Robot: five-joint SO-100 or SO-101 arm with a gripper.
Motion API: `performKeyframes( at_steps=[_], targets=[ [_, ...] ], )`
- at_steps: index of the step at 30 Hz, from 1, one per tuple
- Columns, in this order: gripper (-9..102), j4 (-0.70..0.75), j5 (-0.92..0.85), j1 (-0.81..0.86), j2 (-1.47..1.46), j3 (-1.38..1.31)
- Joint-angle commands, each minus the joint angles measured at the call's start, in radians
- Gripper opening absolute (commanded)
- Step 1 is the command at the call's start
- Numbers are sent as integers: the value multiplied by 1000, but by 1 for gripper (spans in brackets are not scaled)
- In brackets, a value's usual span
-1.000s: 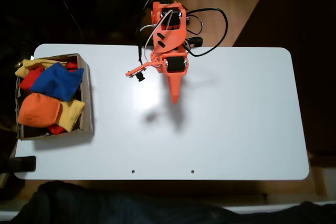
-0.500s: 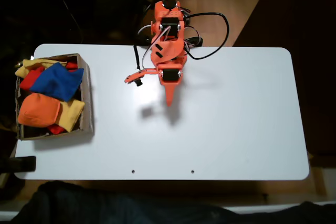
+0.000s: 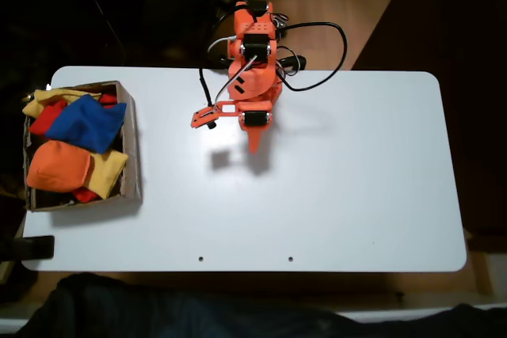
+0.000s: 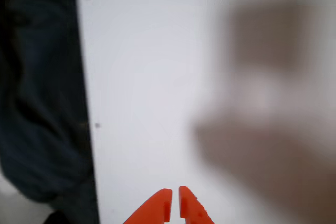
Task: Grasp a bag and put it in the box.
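The royal-blue bag (image 3: 85,123) lies inside the brown cardboard box (image 3: 131,144) at the table's left end in the fixed view, resting on other beanbags. My orange gripper (image 3: 254,146) hangs over the middle of the white table near its far edge, well right of the box. In the wrist view the gripper (image 4: 174,195) points at bare tabletop, its two orange fingertips (image 4: 161,203) nearly touching with nothing between them.
An orange beanbag (image 3: 57,166), a yellow one (image 3: 105,170) and a red one (image 3: 47,117) share the box with the bag. Black cables (image 3: 321,53) loop behind the arm's base. The white table (image 3: 348,187) ends at a dark drop on the near side (image 4: 42,103).
The arm has lowered the gripper toward the table, keeping it over nearly the same spot. The bags in the box have not moved.
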Motion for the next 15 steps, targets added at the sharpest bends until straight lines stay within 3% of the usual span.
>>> performKeyframes(
  at_steps=[1,15],
  targets=[
    [0,18,-8,5,2,15],
    [0,28,-6,15,2,31]
  ],
)
